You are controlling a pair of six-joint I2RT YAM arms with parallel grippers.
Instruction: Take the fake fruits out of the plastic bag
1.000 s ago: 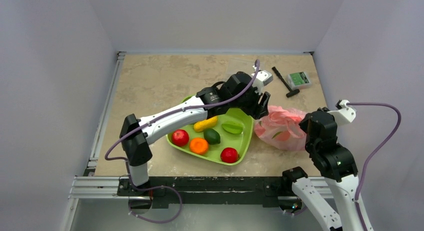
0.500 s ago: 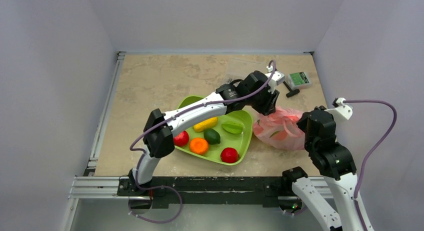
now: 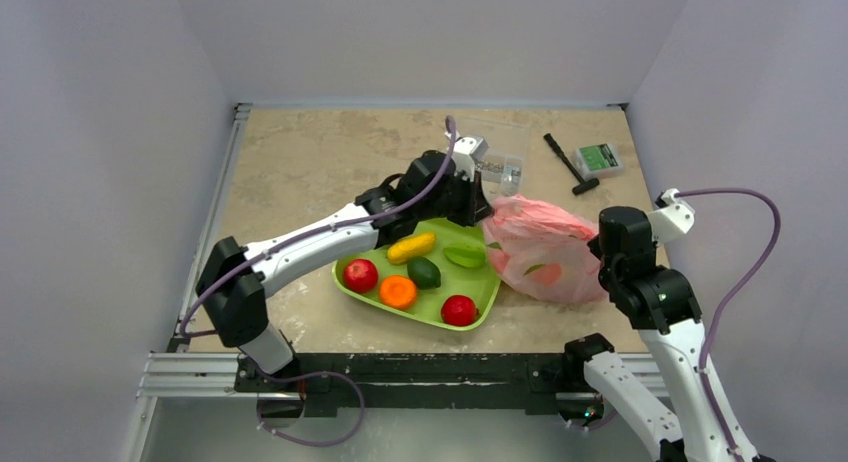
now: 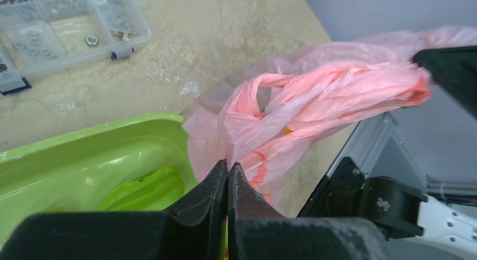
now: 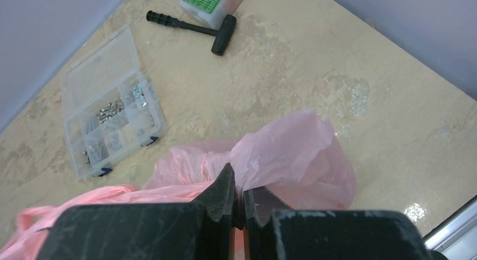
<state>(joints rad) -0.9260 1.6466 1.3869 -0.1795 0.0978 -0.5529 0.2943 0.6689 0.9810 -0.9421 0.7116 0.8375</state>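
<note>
Beige marbled counter (image 3: 300, 162), pale walls on 3 sides. Nearest, around 6 o'clock, a green tray (image 3: 483, 287) w/ loose fruits (image 3: 398, 291) in it: two red, one orange, one dark green, a stubby yellow and a pale green piece.

Plastic bag (image 3: 545, 247) lies at 3 o'clock of the tray, touching its right rim. It is crumpled and raised into a ridge btwn the two arms. A green blob and an orange-ish one show on the pink film, but can't tell what either is, or whether it's print or something showing thru.

Left jaws are at the bag's 10 o'clock corner, over the tray's far right corner. They are closed tight, tips pinching a twisted strand of the bag (image 4: 315, 97), w/ the tray (image 4: 84, 153) below. Right jaws are at the bag's 3 o'clock side, nearly closed, w/ a fold of the bag (image 5: 287, 153) nipped btwn them.

Farther back, at approx 12 o'clock, is a clear parts box (image 3: 505, 147). At 1 o'clock lie a black mallet (image 3: 570, 164) and, just beside it, a green-labelled box (image 3: 600, 159).
</note>
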